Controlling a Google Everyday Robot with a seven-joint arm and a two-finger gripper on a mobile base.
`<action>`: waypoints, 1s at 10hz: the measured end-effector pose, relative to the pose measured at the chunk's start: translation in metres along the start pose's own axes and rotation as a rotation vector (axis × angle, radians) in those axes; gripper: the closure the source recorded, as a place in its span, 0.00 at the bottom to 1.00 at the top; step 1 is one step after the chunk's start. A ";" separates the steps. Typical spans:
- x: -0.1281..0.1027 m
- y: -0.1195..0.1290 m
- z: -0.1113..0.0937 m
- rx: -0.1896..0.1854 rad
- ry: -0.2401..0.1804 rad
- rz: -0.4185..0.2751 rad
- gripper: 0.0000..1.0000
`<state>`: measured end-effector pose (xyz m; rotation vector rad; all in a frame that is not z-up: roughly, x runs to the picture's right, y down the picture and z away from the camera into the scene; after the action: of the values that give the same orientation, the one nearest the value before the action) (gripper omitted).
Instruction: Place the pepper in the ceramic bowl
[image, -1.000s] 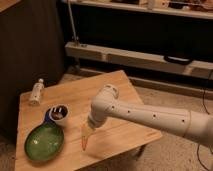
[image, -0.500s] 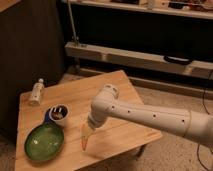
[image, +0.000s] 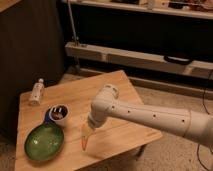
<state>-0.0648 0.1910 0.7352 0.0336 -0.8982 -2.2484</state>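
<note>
The green ceramic bowl (image: 45, 141) sits at the front left of the wooden table (image: 115, 92). The slim orange-red pepper (image: 85, 140) points down just right of the bowl, at the end of my white arm. My gripper (image: 88, 131) is at the pepper's top end, above the table and a little right of the bowl's rim. The arm reaches in from the right.
A small white cup with dark contents (image: 60, 113) stands just behind the bowl. A small bottle (image: 36, 91) lies at the table's back left. Metal shelving (image: 150, 55) runs behind the table. The table's front edge is near the pepper.
</note>
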 end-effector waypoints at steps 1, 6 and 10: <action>0.000 0.000 0.000 -0.001 0.000 0.000 0.20; 0.000 0.007 -0.009 -0.028 -0.006 0.060 0.20; 0.007 0.018 -0.022 -0.073 0.030 0.468 0.20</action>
<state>-0.0534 0.1643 0.7314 -0.1607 -0.7192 -1.8353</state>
